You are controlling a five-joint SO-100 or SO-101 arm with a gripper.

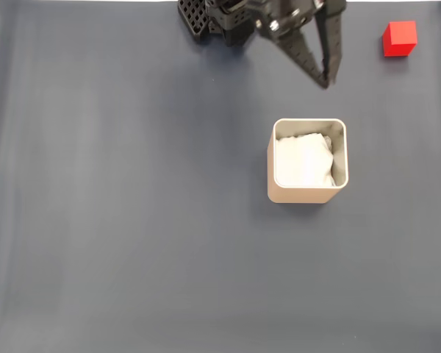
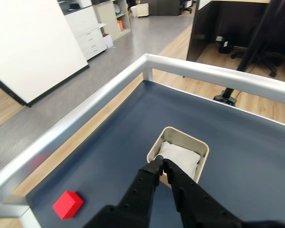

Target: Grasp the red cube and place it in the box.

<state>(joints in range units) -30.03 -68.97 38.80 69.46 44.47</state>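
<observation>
The red cube (image 1: 399, 38) rests on the dark mat at the top right of the fixed view; the wrist view has the red cube (image 2: 68, 204) at its lower left. The beige box (image 1: 308, 193), lined with white paper, stands right of the mat's centre, and in the wrist view the box (image 2: 185, 140) lies ahead of the fingertips. My black gripper (image 1: 326, 79) hangs above the mat between cube and box, well left of the cube. In the wrist view the gripper (image 2: 161, 159) has its fingertips touching, shut on nothing.
A metal rail (image 2: 90, 111) borders the table in the wrist view, with office floor and furniture beyond. The arm's black base (image 1: 206, 18) sits at the top edge of the fixed view. The left half of the mat (image 1: 117, 206) is bare.
</observation>
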